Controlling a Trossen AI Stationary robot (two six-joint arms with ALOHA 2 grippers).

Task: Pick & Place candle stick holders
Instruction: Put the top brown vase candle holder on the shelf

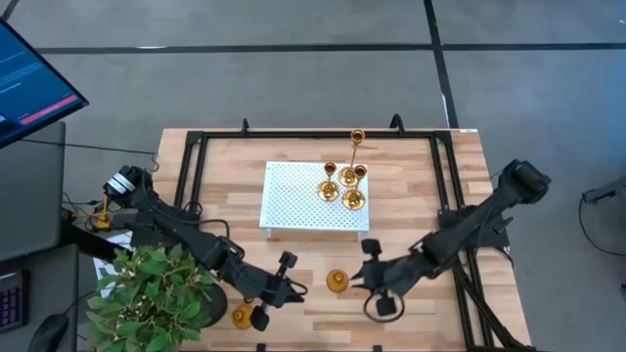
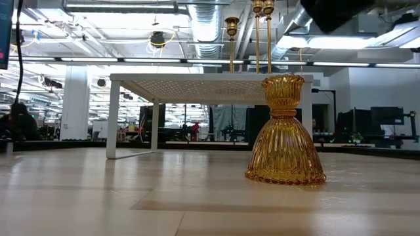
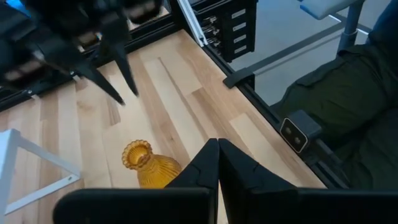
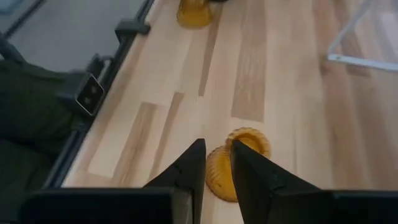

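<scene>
From overhead I see the white perforated tray standing on the wooden table, with a cluster of brass candle stick holders on its right part and a tall thin-stemmed holder rising at the tray's far right corner. On the table in front of the tray stands a squat amber ribbed holder, upright on its flared base; the low view shows it close up, with the tray's legs and top behind it. My right gripper sits just to the right of that holder, near it but not touching; in its wrist view the two dark fingers are nearly together with only a narrow gap, gripping nothing, and the amber holder lies just beyond their tips. My left gripper is on the holder's other side, a little farther off; its fingers are pressed together, empty, with the holder beside them. Another amber holder stands near the front edge by the left arm, next to a potted green plant at the table's front left corner.
</scene>
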